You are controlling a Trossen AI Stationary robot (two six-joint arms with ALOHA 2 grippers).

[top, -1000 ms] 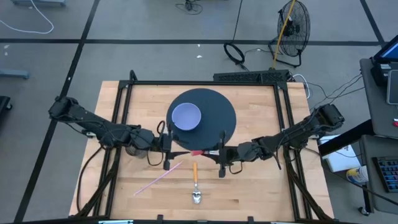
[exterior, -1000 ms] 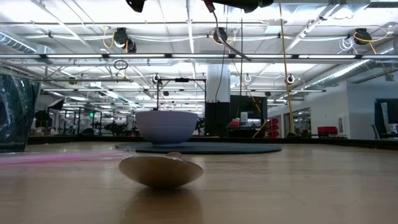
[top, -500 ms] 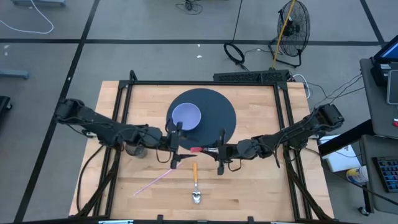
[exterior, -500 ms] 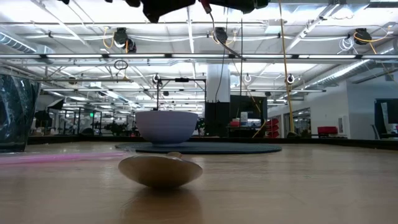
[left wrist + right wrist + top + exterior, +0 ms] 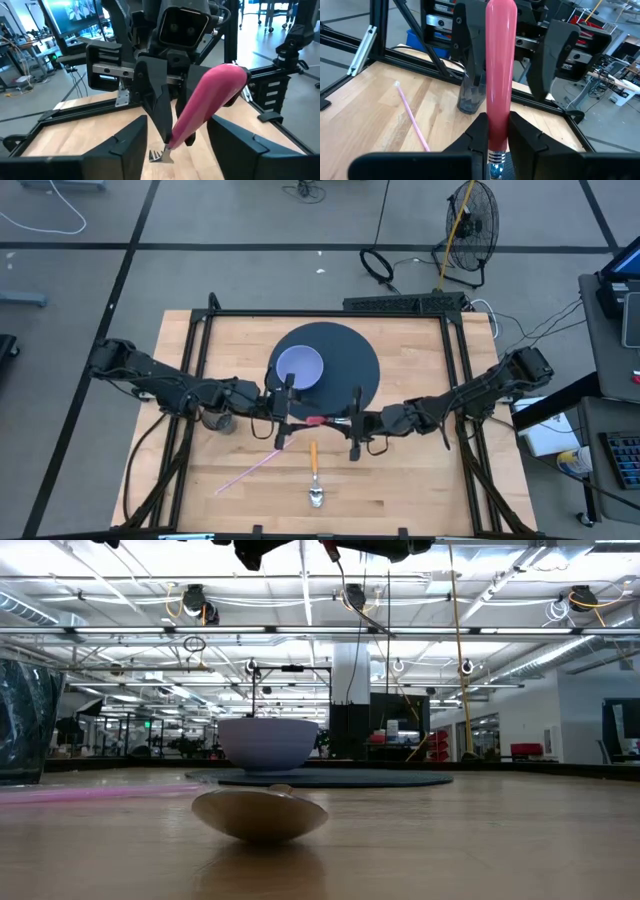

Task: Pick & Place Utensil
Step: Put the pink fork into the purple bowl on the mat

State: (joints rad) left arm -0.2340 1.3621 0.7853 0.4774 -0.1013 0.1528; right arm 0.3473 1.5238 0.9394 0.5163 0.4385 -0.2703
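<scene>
A fork with a thick pink handle [image 5: 318,421] hangs in the air in front of the dark plate [image 5: 350,350], between my two grippers. My right gripper [image 5: 351,425] is shut on it. My left gripper [image 5: 283,409] is open, its fingers standing on either side of the handle's free end [image 5: 220,85] without touching it. In the left wrist view the tines [image 5: 160,156] show below the handle. A lavender bowl [image 5: 299,366] sits on the plate. A metal spoon [image 5: 314,472] with an orange handle lies on the table nearer the front edge. My right gripper pinches the pink handle between its two fingers [image 5: 479,132] at the end next to the metal neck [image 5: 496,159]. It comes roughly level from the table's right side, the fingers lying along the fork. The fork is lifted clear, its handle pointing at my left gripper.
A dark glass [image 5: 216,420] stands on the table under my left arm. A pink straw [image 5: 252,464] lies left of the spoon. The spoon's bowl [image 5: 260,815] fills the near foreground of the low view. Black frame rails border the table's sides and far edge.
My left gripper has moved toward the table's right, up to the pink handle's free end, and now brackets it with open fingers. My right gripper and the fork have stayed where they were.
</scene>
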